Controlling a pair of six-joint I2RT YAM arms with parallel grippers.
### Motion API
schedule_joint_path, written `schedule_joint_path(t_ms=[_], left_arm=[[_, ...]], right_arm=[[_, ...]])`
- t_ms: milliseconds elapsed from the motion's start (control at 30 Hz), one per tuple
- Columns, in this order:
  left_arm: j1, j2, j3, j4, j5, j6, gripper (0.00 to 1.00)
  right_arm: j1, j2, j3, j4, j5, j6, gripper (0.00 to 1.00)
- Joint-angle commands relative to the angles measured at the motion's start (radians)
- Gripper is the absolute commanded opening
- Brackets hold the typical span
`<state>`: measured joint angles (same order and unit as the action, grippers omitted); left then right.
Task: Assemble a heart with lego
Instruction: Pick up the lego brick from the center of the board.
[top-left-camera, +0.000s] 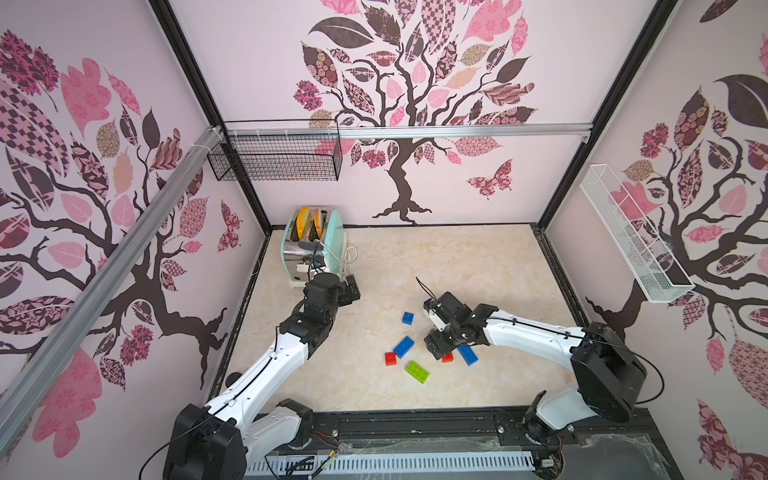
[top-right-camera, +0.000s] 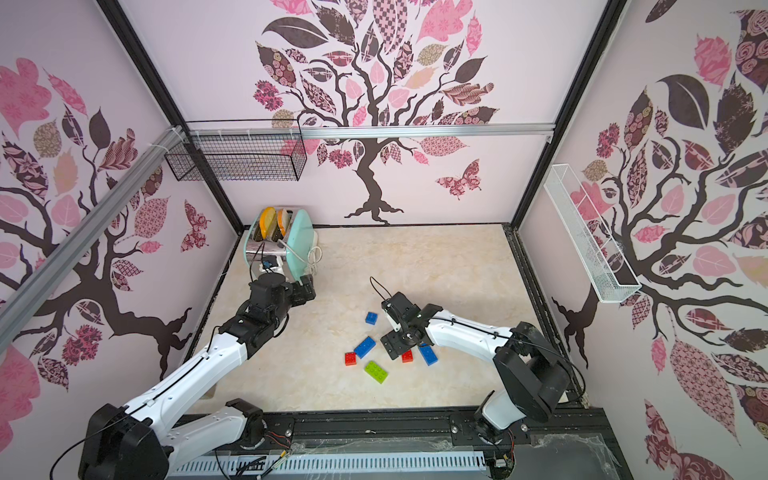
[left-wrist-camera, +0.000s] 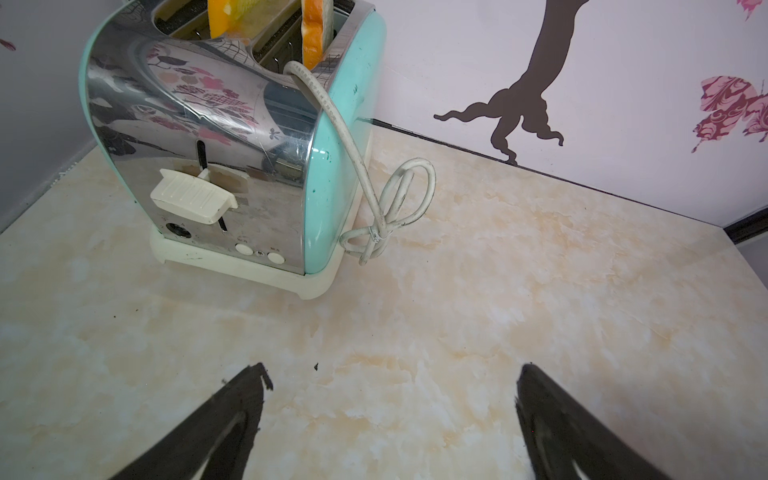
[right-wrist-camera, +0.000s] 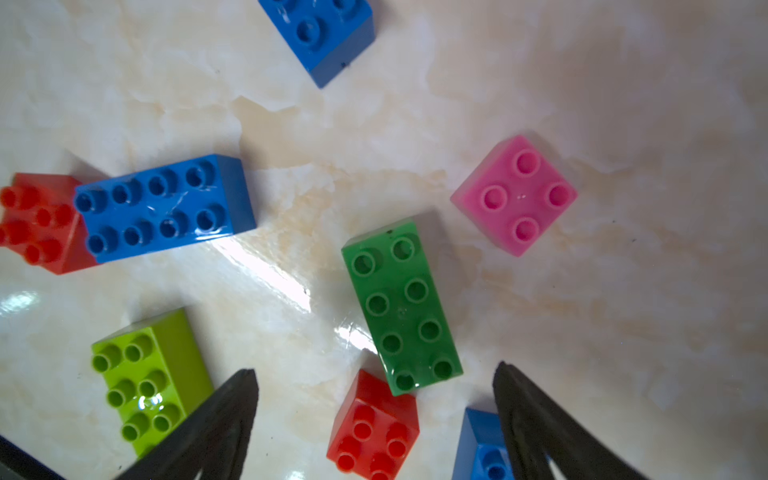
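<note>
Right fingers (right-wrist-camera: 208, 428) above marbled tabletop (right-wrist-camera: 623, 332)

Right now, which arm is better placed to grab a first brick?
Right. The right gripper, open, hangs over the loose bricks, a red square brick below it. The left gripper faces the toaster, away from them.

We can read no words, brands or numbers anywhere. The toaster (left-wrist-camera: 232, 137) carries tiny printing above its two round buttons (left-wrist-camera: 244, 248), but it is too blurred for us to make out.
</note>
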<state>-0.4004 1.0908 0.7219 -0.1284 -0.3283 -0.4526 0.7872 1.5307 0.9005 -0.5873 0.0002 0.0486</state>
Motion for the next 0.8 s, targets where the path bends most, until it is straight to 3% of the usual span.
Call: schedule_joint_path(t_ms=[0,100,300,500,767], left_arm=[[-0.002,-0.021,-0.007,0.004,-0.001,-0.016,0.97],[-0.003,-0.032,-0.009,0.000,-0.001,-0.017,0.97],[-0.002,-0.042,-0.019,0.007,-0.006,-0.016,0.97],[-0.002,-0.039,-0.019,0.007,-0.003,-0.015,0.97],[-0.002,-0.044,-0.012,0.001,-0.009,-0.006,0.97]], right_arm=[[0.003,0.048,0.057,-0.017,-0.025,0.002,0.82],[0.004,0.092,0.088,-0.029,-0.006,0.001,0.72],[0.003,0.126,0.114,-0.026,0.003,-0.014,0.67],[0.003,0.085,0.122,-0.057,0.008,-0.051,0.78],[0.002,0.157,0.156,-0.066,-0.006,-0.097,0.80]])
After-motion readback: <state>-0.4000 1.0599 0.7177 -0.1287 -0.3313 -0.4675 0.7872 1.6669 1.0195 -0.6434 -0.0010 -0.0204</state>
